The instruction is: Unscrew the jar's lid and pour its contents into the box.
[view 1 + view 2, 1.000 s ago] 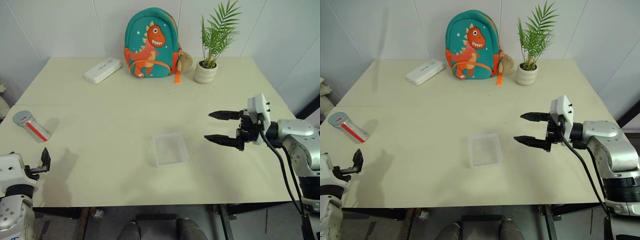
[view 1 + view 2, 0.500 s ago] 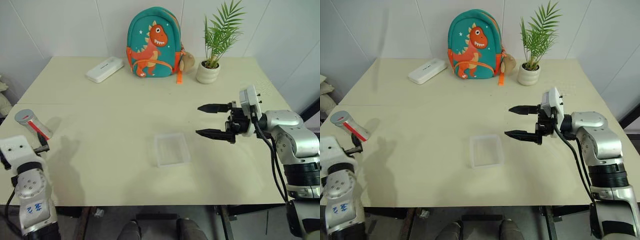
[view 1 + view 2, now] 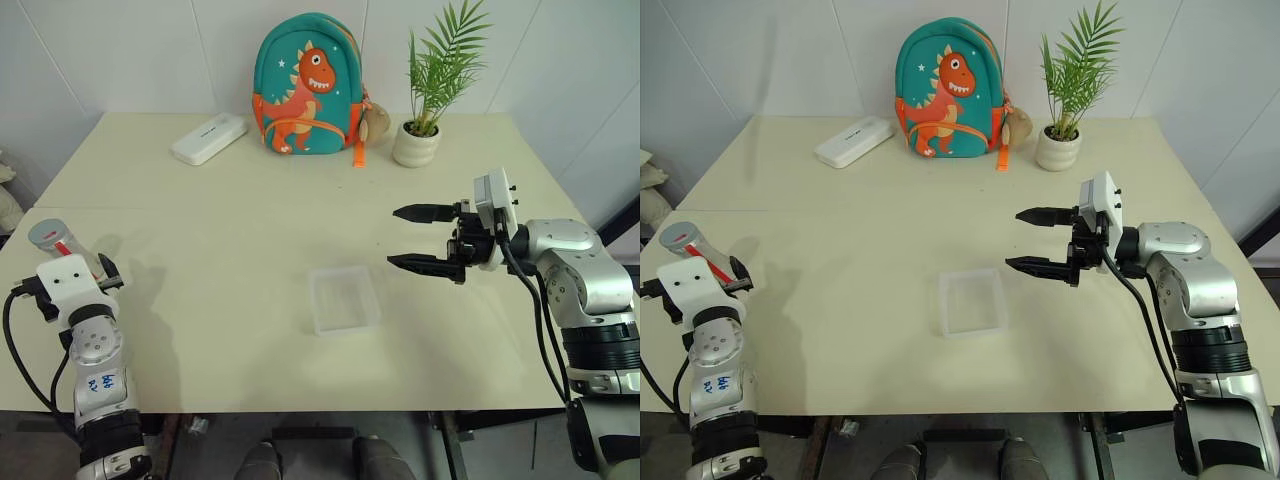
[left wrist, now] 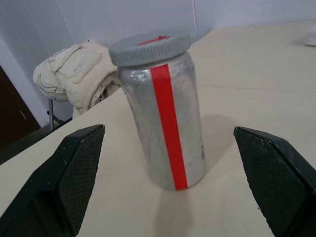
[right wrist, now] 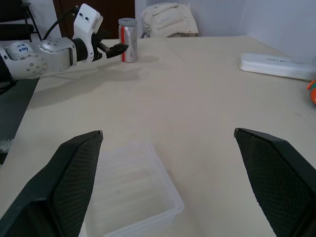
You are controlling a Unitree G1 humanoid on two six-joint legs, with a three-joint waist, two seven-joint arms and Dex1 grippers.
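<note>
Forward since a second ago, my left hand [image 4: 163,173] spreads toward one lidded jar [image 4: 165,111] at nine o'clock on the worktop [image 3: 250,230]; one box [image 3: 344,299] sits centre; my right hand [image 3: 415,238] gapes empty.

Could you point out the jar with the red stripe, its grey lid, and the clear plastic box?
jar [image 4: 165,133], left wrist view, red stripe on its side.
lid [image 4: 148,48], left wrist view, ribbed grey edge.
box [image 3: 343,298], left eye view, clear floor.

jar [image 3: 62,243] far left – box [image 3: 344,299] centre
</note>
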